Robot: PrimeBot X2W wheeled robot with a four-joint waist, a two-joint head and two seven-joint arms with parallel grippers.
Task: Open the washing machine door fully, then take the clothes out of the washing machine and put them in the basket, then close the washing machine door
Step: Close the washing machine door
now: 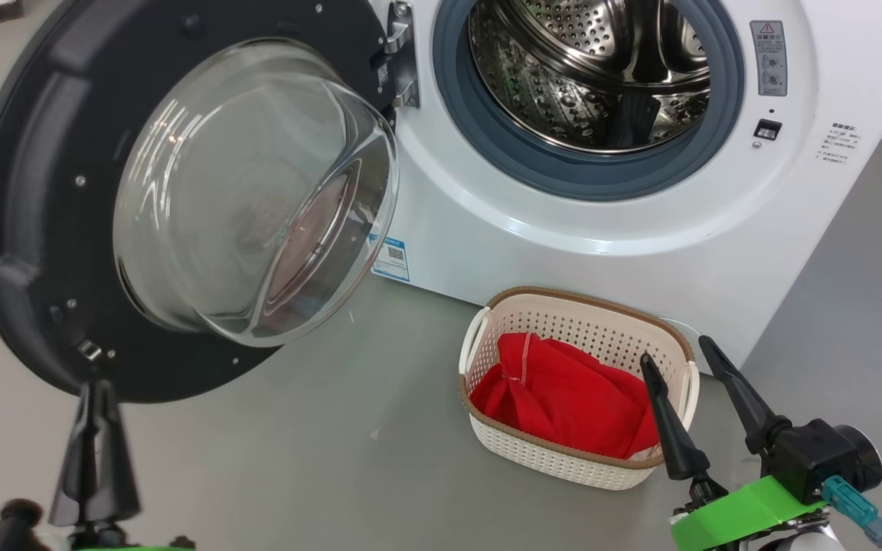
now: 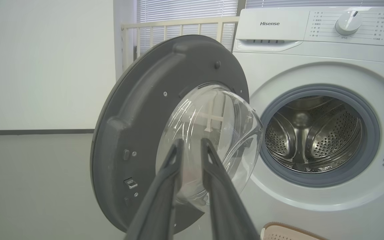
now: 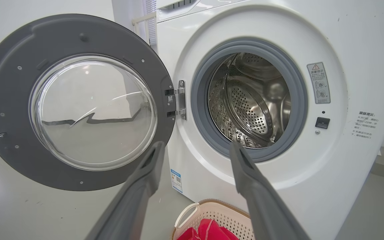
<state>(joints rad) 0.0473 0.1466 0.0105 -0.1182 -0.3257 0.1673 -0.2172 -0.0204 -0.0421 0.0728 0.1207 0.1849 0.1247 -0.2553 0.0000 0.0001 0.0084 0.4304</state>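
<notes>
Left gripper [image 2: 192, 141] narrowed to a slim gap, empty, close before the washing machine door [image 2: 152, 100], found wide open. Right gripper [image 1: 674, 350] spread wide, empty, beside the basket [image 1: 548, 451]. Clothes [image 1: 563, 390] seen piled inside it.

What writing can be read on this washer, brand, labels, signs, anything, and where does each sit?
"Hisense": upper front panel of the washing machine.
Print around the dial: too small to read.
On the warning sticker: a triangle warning sign; its words are too small.
On the blue label: a square code; the print is too small.
The printed notice right of the opening: too small to read.
</notes>
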